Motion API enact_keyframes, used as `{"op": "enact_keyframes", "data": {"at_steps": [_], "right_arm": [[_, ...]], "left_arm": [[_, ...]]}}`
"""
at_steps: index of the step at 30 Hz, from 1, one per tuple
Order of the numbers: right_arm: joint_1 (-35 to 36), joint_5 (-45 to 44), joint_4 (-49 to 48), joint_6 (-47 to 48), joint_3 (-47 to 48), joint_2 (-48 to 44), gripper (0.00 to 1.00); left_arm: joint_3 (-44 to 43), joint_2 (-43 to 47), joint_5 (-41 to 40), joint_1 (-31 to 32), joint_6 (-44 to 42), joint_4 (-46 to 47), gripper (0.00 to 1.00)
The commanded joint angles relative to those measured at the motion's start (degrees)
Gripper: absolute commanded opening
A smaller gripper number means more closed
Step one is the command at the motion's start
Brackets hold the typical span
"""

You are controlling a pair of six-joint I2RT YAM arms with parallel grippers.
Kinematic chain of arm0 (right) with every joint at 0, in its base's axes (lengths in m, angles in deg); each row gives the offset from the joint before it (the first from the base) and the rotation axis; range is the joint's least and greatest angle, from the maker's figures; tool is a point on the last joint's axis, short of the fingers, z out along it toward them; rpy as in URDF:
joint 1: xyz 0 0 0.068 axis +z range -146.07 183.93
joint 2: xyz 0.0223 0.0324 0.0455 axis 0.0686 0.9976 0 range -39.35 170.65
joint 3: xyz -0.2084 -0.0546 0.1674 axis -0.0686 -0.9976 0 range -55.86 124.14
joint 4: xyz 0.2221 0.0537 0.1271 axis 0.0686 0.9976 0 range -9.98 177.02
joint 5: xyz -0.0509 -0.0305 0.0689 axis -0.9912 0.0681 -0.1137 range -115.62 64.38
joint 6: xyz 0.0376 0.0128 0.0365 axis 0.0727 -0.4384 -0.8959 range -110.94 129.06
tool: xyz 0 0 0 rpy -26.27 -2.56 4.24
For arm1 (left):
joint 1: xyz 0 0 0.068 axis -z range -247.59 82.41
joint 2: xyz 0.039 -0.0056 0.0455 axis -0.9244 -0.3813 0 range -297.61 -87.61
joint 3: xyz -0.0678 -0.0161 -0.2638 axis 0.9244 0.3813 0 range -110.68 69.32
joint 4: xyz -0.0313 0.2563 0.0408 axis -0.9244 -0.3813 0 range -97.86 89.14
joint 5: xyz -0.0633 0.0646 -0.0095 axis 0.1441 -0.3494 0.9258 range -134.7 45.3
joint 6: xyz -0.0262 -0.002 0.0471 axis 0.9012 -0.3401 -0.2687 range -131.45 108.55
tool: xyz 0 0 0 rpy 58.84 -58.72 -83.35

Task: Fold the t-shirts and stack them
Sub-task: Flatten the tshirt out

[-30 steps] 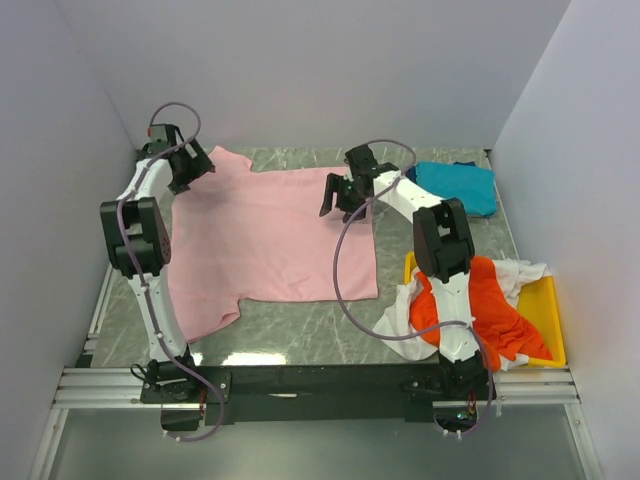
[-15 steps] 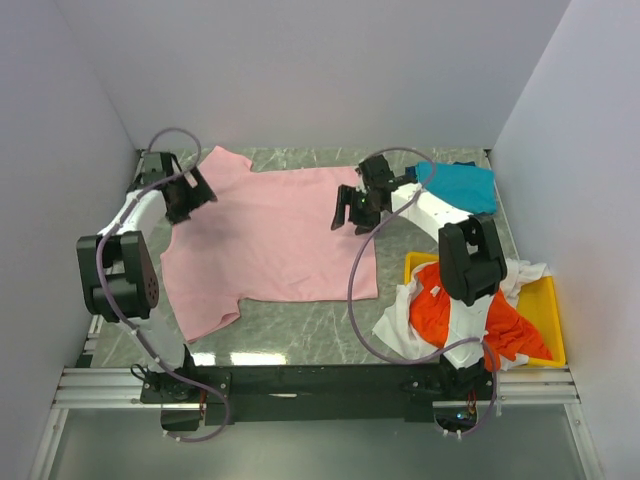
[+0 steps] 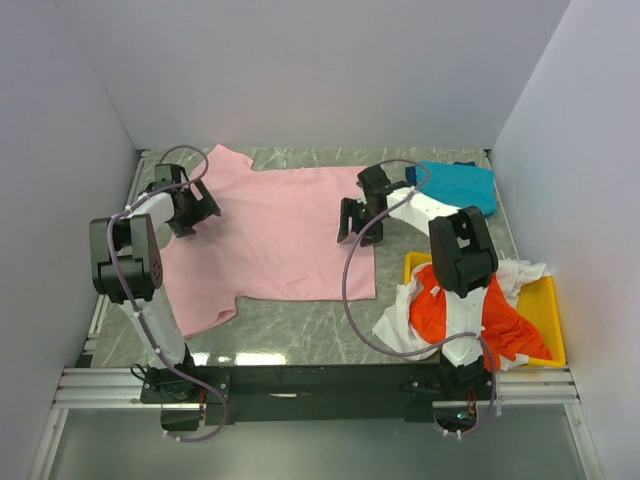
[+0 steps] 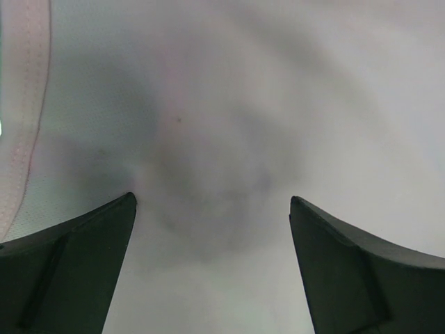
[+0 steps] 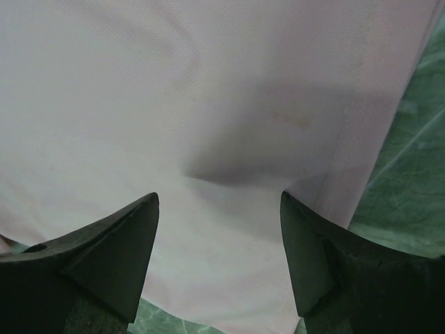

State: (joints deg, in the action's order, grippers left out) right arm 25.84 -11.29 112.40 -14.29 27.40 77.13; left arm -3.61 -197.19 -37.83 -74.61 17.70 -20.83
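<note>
Top external: pink t-shirt (image 3: pixel 280 235) lies lengthwise left-right, mid-frame. Left gripper (image 3: pixel 192 210) over its left end, right gripper (image 3: pixel 352 222) over its right hem, both wide open and empty.

You're over plain light pink with both pincers: the pink t-shirt (image 3: pixel 280 235) carries no print, only a pinker stitched hem (image 4: pixel 24 104) left of your left gripper's (image 4: pixel 212 202) black fingers (image 4: pixel 69 271). Right of your right gripper (image 5: pixel 219 198) the table (image 5: pixel 410 160) shows veined green marble. Farther right is the teal-blue t-shirt (image 3: pixel 460 185), and back toward its base the orange-red t-shirt (image 3: pixel 510 325) and white t-shirt (image 3: pixel 395 320) lie on a yellow tray (image 3: pixel 550 300).
</note>
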Motion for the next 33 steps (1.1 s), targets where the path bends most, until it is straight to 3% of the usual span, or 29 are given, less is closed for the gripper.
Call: {"op": "enact_keyframes", "data": {"at_steps": [1,8,18,24,27,30,33], "right_arm": [[-1.3,-1.8,1.7,1.1,3.0,1.8,0.77],[-2.4,-1.0,3.8,0.5,6.4,5.1,0.77],[-2.9,0.3,8.7,1.1,18.3,10.8,0.77],[-3.0,2.5,11.6,2.3,24.4,11.0,0.77],[-3.0,2.7,11.9,2.9,25.5,9.6,0.77],[-3.1,2.2,11.8,3.1,24.6,8.0,0.77],[-3.3,2.7,11.5,2.7,21.7,4.2,0.77]], "left_arm": [[-2.1,-3.2,-0.8,0.2,-1.1,1.3,1.00],[-6.9,-8.3,-1.0,0.2,-2.6,1.1,0.99],[-16.1,-13.2,-1.9,0.2,-3.8,-1.0,0.99],[-15.4,-3.3,-3.6,1.0,-4.1,-0.7,0.99],[-10.5,6.9,-6.7,1.0,-2.6,-0.3,0.99],[-2.1,18.4,-14.3,1.1,-0.1,-1.5,0.99],[3.1,25.8,-22.8,0.8,4.9,-12.2,1.00]]}}
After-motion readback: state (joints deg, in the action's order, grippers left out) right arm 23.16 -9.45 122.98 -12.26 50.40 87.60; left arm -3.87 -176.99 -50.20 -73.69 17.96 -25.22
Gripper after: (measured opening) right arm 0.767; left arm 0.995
